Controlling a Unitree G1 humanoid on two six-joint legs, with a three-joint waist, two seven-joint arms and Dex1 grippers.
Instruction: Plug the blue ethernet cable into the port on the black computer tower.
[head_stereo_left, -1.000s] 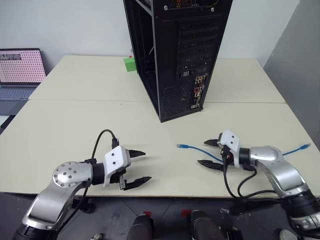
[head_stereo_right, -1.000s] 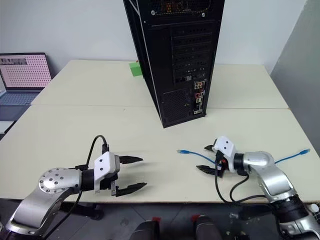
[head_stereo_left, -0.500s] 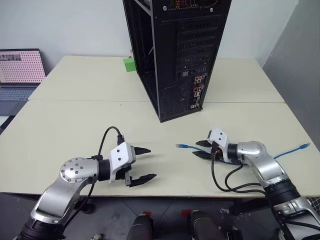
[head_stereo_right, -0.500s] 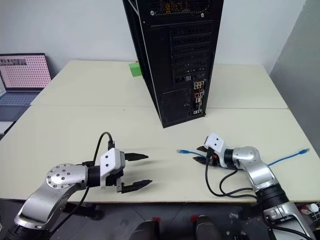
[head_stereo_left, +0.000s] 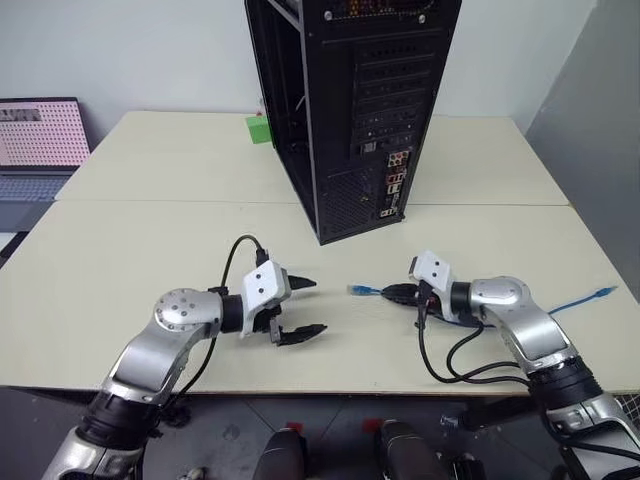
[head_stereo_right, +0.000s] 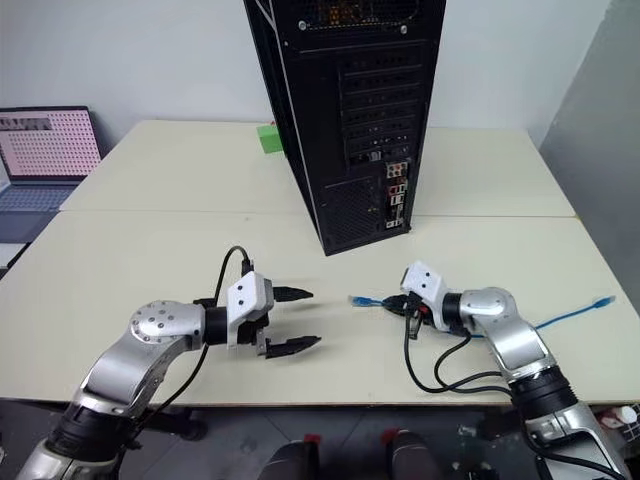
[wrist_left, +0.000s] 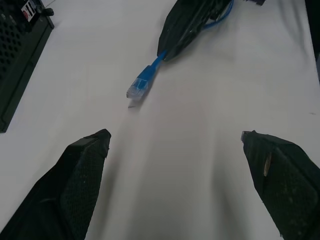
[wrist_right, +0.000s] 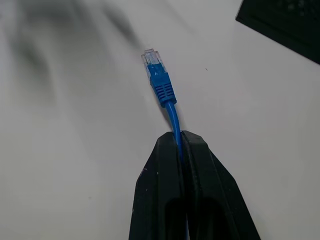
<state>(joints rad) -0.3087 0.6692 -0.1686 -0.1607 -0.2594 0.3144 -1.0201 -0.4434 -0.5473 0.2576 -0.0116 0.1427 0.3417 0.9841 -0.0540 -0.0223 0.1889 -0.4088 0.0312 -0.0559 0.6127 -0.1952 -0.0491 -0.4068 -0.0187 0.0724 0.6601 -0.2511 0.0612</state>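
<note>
The black computer tower (head_stereo_left: 370, 100) stands at the table's middle back, its back panel facing me. The port is too small to tell apart within the connector cluster (head_stereo_left: 396, 185). My right gripper (head_stereo_left: 392, 293) is shut on the blue ethernet cable just behind its plug (wrist_right: 159, 82), which sticks out past the fingertips, low over the table. The cable (head_stereo_left: 575, 303) trails right to its other plug (head_stereo_left: 605, 293). My left gripper (head_stereo_left: 313, 307) hovers open left of the held plug (wrist_left: 142, 86), with nothing between its fingers.
A laptop (head_stereo_left: 40, 135) sits at the far left edge. A small green block (head_stereo_left: 260, 128) lies behind the tower's left side. The table (head_stereo_left: 150, 250) ends just in front of both arms. A grey wall (head_stereo_left: 600, 120) rises on the right.
My right gripper has closed on the cable behind the plug and shifted slightly left. My left arm has moved forward and right, closer to the plug, still open.
</note>
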